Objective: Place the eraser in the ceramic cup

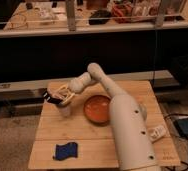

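My gripper [57, 95] is at the back left of the wooden table [97, 142], at the end of the white arm reaching left. It is shut on a small dark eraser [51, 96] that sticks out on its left side. A pale ceramic cup [65, 109] stands upright on the table directly below the gripper, its top partly hidden by the fingers. The eraser is held just above the cup's rim, a little to the left of it.
An orange bowl [97, 109] sits right of the cup. A blue cloth [66, 150] lies at the front left. A small white object [157, 132] lies at the right edge. A cluttered shelf [102, 22] runs behind, and a dark device [187, 126] is on the floor at right.
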Controlling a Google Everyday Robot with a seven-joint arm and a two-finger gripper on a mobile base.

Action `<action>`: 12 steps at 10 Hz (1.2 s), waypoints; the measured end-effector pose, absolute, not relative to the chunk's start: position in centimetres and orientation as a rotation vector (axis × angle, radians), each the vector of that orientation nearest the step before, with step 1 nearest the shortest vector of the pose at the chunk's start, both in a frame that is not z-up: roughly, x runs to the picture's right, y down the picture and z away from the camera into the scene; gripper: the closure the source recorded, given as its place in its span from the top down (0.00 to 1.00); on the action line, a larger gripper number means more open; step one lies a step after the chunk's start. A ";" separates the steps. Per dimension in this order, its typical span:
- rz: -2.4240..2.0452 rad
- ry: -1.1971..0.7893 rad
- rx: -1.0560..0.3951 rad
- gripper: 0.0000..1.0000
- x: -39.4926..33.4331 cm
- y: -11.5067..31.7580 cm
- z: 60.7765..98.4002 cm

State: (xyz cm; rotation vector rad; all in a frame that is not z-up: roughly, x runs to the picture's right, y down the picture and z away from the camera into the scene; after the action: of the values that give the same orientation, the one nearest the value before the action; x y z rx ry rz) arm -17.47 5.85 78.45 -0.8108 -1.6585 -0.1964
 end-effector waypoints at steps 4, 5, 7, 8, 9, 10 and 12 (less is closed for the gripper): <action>-0.187 -1.663 -0.809 0.00 -17.1 6.1 78.7; -0.184 -1.663 -0.809 0.00 -17.1 6.1 78.8; -0.179 -1.659 -0.807 0.06 -16.9 6.2 78.9; -0.173 -1.656 -0.804 0.18 -16.7 6.1 78.9; -0.169 -1.654 -0.802 0.28 -16.7 6.1 78.9; -0.165 -1.651 -0.800 0.36 -16.6 6.1 78.9; -0.151 -1.649 -0.792 0.56 -16.1 6.0 79.1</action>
State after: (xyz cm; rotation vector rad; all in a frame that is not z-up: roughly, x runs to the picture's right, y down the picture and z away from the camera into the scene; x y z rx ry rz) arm -16.13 6.04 79.07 -0.7916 -1.6490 -0.1509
